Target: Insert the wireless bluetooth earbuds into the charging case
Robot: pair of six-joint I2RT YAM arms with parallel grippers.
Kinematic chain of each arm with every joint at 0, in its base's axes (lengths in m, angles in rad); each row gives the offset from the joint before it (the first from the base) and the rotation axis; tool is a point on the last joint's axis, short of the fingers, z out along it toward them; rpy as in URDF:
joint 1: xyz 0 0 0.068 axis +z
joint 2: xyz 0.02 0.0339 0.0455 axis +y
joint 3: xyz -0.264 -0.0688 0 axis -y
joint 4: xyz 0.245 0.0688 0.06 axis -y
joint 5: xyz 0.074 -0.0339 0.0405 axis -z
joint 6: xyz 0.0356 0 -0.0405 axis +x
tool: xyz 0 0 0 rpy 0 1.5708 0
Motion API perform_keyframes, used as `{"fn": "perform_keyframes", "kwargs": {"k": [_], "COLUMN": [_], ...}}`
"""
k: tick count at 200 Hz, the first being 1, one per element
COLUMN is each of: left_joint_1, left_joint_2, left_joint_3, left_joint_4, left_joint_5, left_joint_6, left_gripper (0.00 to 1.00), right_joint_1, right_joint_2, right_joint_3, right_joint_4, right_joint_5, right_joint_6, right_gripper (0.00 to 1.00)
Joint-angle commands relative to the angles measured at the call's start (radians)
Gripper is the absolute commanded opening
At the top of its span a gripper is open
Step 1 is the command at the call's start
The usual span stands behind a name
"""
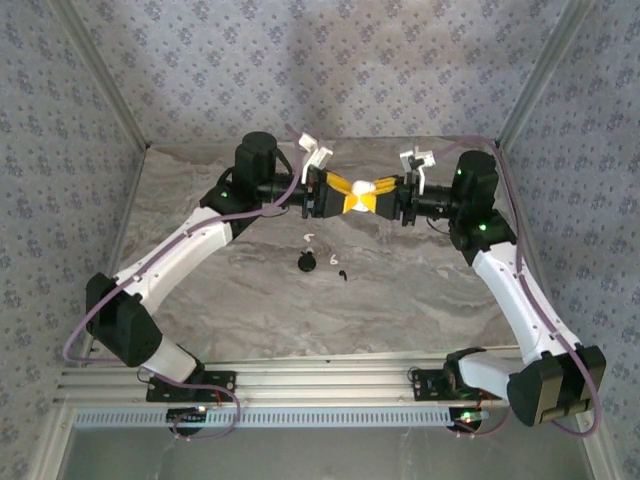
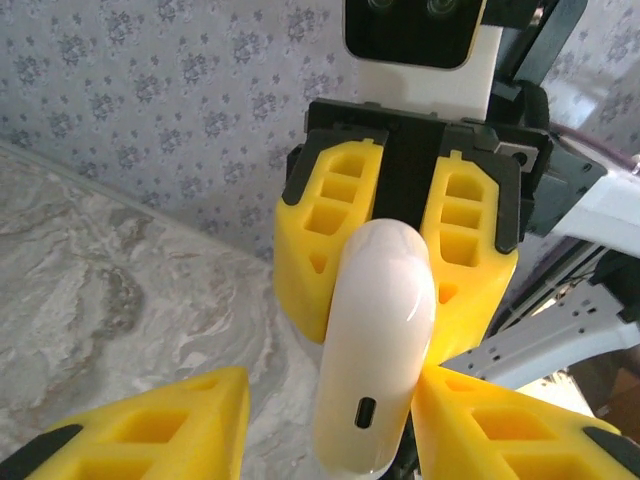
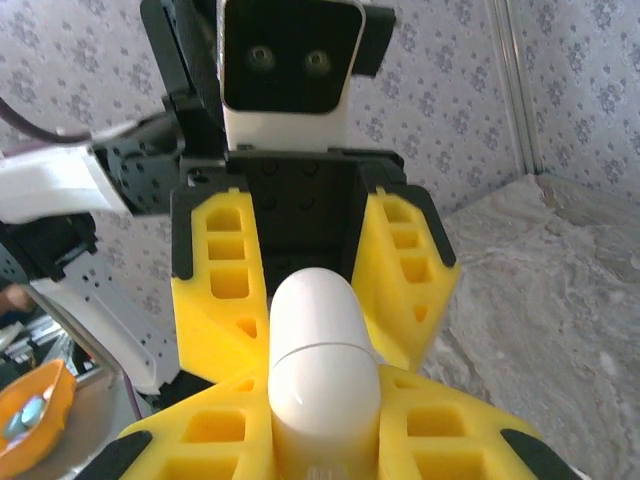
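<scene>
Arms raised tip to tip, right gripper clamped on charging case, left gripper parted loosely around it

Table top: grey-veined marble pattern, matte.
Wall panels: blue-grey floral wallpaper, enclosing the table at 9, 12 and 3 o'clock.
Corner posts: two bare aluminium, at 11 and 1 o'clock.
Mounting rail: slotted aluminium, along the 6 o'clock edge.
Slotted white strip: just beyond the rail, also at 6 o'clock.
Orange bowl: off the table, at 8 o'clock in the right wrist view.
</scene>
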Motion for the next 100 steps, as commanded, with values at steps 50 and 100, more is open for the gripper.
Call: {"fn": "perform_keyframes", "kwargs": {"k": [50, 100], "left_joint_1": [0.002, -0.014], "left_joint_2": [0.004, 0.003], "left_joint_3": [0.196, 0.217], "left_joint_4": [-0.535, -0.813], "left_joint_5": [0.013, 0.0], "left_joint_6": [0.492, 0.905], "left_gripper": [0.47, 0.45], "right_joint_1": [0.013, 0.087], "right_joint_2": [-0.034, -0.069], "right_joint_3": [0.063, 0.022], "right_joint_4": [-0.456, -0.535], "right_joint_5": [0.034, 0.173], "right_joint_6": [-0.54, -0.784], "right_gripper": [0.12, 0.12]}}
